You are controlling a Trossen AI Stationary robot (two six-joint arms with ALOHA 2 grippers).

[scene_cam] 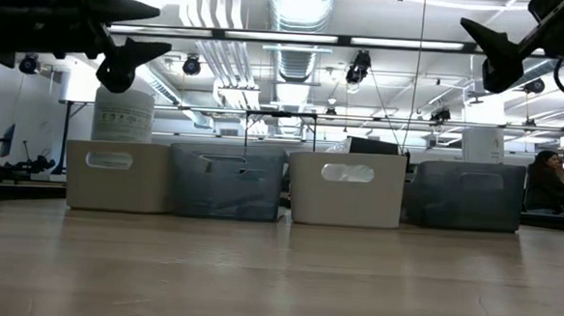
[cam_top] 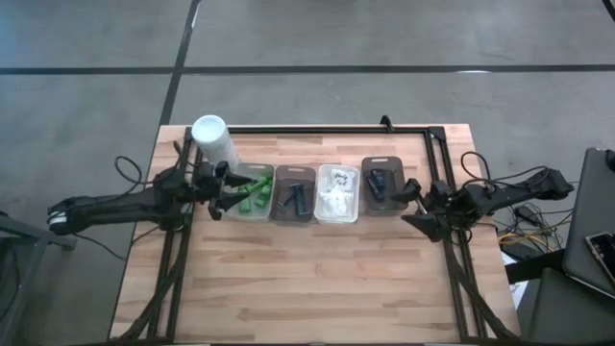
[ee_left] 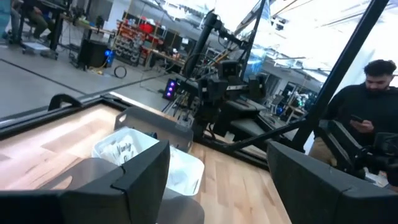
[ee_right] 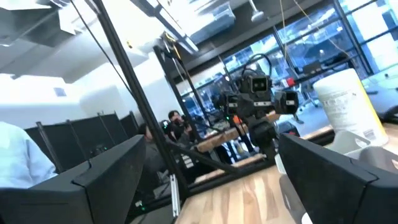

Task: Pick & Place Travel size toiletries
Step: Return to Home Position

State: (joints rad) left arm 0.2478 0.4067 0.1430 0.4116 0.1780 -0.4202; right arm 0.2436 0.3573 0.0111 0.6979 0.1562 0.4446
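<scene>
Bottles point(cam_top: 256, 197), bright green, lie slanted in bin point(cam_top: 258, 168).

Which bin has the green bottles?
The bin at the row's left end, beside the white cylinder, nearest the left claw; only it holds green bottles.

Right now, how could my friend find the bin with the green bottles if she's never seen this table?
Look at the wooden table and the row of four bins across it. Go to the bin at the left end, beside the tall white cylinder and the left claw. Only this one holds bright green bottles.
</scene>
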